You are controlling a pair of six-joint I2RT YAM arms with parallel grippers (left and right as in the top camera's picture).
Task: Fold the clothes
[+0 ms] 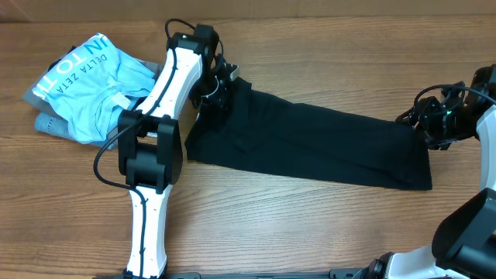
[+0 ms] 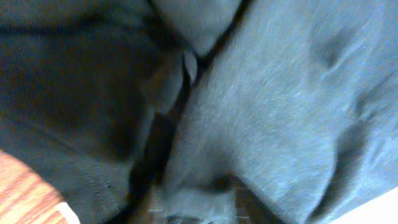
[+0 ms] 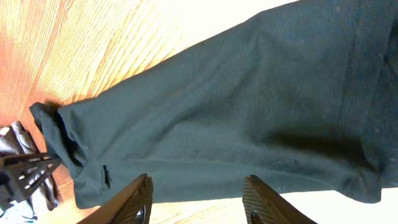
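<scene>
A long black garment (image 1: 310, 143) lies flat across the table, from the upper left to the lower right. My left gripper (image 1: 219, 91) is pressed into its left end. In the left wrist view, bunched dark fabric (image 2: 273, 112) fills the blurred frame, and only faint finger shapes (image 2: 196, 214) show at the bottom edge. These jaws are part open, but I cannot tell whether they are closing. My right gripper (image 1: 422, 128) is at the garment's right end. In the right wrist view its fingers (image 3: 198, 178) are open and empty, well above the garment's near edge (image 3: 249, 99).
A pile of light-blue printed clothes (image 1: 85, 85) lies at the far left, with a grey piece (image 1: 46, 124) under it. The left arm (image 1: 155, 132) runs from the front edge up to the garment. Bare wood (image 1: 310, 232) lies in front of the garment.
</scene>
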